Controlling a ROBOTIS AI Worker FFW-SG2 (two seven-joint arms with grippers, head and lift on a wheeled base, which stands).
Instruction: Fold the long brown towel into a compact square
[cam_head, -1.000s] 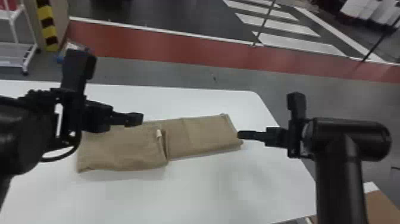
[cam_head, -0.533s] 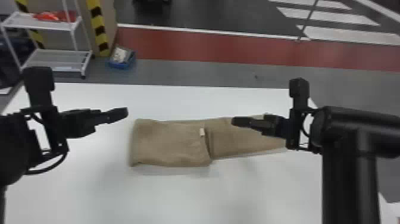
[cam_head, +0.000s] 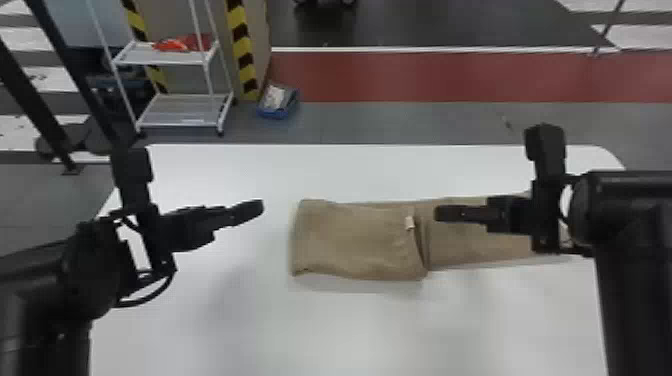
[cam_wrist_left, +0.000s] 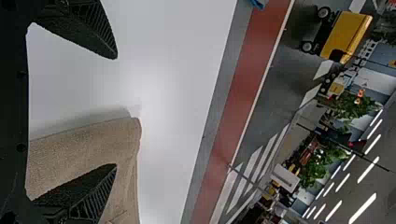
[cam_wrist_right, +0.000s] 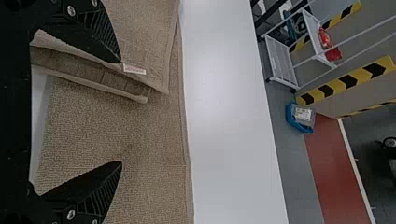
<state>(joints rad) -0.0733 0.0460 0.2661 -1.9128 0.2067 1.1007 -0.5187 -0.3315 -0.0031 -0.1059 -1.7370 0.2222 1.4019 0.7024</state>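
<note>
Towel (cam_head: 352, 242) part-folded on table (cam_head: 350, 330), stack (cam_head: 340, 235) toward 9 o'clock. Left claw (cam_wrist_left: 116, 111) spread wide beyond stack; right claw (cam_wrist_right: 121, 112) wide above towel. Next, probably: right claw to stack's labelled edge.

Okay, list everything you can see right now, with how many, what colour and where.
Towel: one, brown, partly folded on the table
Label: one, whitish, on the towel's folded-over edge
Table: one, white, under the towel
Shelf cart: one, white, on the floor behind
Item: one at least, red, upper cart shelf
Bin: one, blue, floor near the cart
Floor strip: one, red, beyond the table
Plants: two at least, green, background
Arms: two, black, either side
Left tool: one, black, open, at the towel's left
Right tool: one, black, open, above the towel
</note>
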